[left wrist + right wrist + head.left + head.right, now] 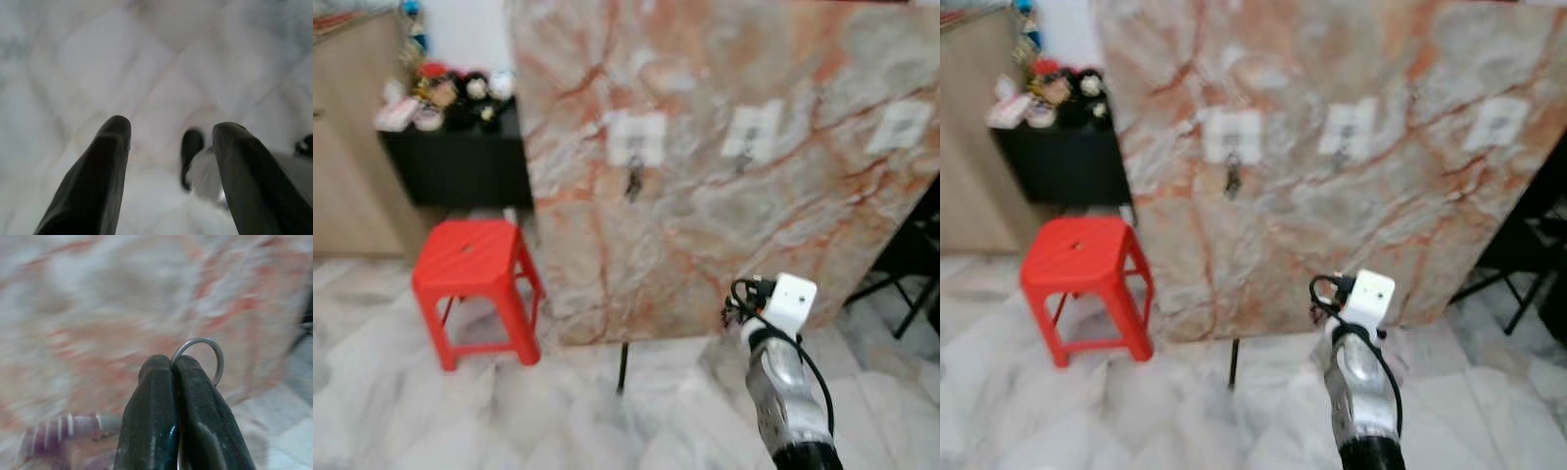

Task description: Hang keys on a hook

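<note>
A thin silver metal key ring (212,356) sticks up from between the two black fingers of the right gripper (172,368), which are pressed tightly together on it; the keys themselves cannot be made out. In the head views the right arm (785,387), silver with a white block and black cable at the wrist, reaches forward low in front of the lower right part of a large upright marble-patterned board (724,147) veined in pink and orange. Three small white square hook plates sit in a row across the upper board: the left plate (636,137) with a dark item (633,181) hanging below it, the middle plate (752,130), and the right plate (898,127). The right wrist view is blurred.

The left gripper (168,132) hangs over pale marble floor tiles (98,63), its black fingers (110,161) spread well apart with nothing between them.

A red plastic stool (475,284) stands on the floor left of the board. Behind it, a black cabinet (460,162) carries a cluster of small soft toys (460,93).
</note>
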Available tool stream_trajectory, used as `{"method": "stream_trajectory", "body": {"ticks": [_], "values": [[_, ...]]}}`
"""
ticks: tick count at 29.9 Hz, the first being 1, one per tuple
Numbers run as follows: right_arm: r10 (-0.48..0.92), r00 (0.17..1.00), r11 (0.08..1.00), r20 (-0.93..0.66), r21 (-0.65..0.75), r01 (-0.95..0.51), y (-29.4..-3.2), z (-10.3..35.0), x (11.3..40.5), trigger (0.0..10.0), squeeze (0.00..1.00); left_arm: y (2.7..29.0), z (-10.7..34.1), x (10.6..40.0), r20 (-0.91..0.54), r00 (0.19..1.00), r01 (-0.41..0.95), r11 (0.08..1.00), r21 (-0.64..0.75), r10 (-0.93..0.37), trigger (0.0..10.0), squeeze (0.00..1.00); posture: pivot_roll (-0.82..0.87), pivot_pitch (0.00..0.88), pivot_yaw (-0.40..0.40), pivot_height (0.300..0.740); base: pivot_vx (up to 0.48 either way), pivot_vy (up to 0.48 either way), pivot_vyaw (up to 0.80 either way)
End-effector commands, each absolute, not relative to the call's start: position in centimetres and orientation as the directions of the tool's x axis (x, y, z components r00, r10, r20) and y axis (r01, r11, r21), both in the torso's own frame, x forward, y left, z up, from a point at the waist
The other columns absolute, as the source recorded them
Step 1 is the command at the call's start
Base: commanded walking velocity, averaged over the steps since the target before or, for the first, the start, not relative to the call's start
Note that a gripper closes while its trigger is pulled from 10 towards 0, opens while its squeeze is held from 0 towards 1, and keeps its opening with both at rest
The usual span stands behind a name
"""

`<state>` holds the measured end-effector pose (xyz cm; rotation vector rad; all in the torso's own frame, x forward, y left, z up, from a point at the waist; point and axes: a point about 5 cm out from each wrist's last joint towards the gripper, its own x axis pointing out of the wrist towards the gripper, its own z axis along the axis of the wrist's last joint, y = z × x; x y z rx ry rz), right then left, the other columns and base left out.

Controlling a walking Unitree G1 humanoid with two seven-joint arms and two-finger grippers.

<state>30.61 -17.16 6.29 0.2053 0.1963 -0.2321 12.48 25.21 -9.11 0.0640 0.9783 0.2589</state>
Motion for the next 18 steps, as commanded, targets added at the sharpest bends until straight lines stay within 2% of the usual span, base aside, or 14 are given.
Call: {"method": "stream_trajectory", "body": {"ticks": [1,3,6,18], "values": [[-0.248,0.944,0.943,-0.218,0.169,0.287,-18.3,6.2,30.3,10.0,0.0,24.5,-9.5,11.9,-0.821,0.526,-0.175,0.973,0.15,0.221,10.0,0.0,0.09,0.0,-0.065,0.729,0.349,0.0,-0.63],[-0.248,0.945,0.944,-0.215,0.167,0.286,-18.3,6.2,30.2,10.0,0.0,24.6,-9.5,11.6,-0.823,0.523,-0.176,0.973,0.151,0.222,10.0,0.0,0.09,0.0,-0.065,0.729,0.349,0.0,-0.63],[-0.25,0.945,0.944,-0.213,0.163,0.286,-18.3,6.2,30.3,10.0,0.0,25.2,-9.6,10.6,-0.827,0.514,-0.181,0.971,0.156,0.228,10.0,0.0,0.09,0.0,-0.068,0.729,0.35,0.0,0.0],[-0.237,0.949,0.949,-0.21,0.159,0.272,-18.0,6.3,30.5,10.0,0.0,24.6,-9.6,11.0,-0.822,0.523,-0.171,0.973,0.157,0.224,10.0,0.0,0.09,0.0,-0.069,0.729,0.344,0.0,0.0]]}}
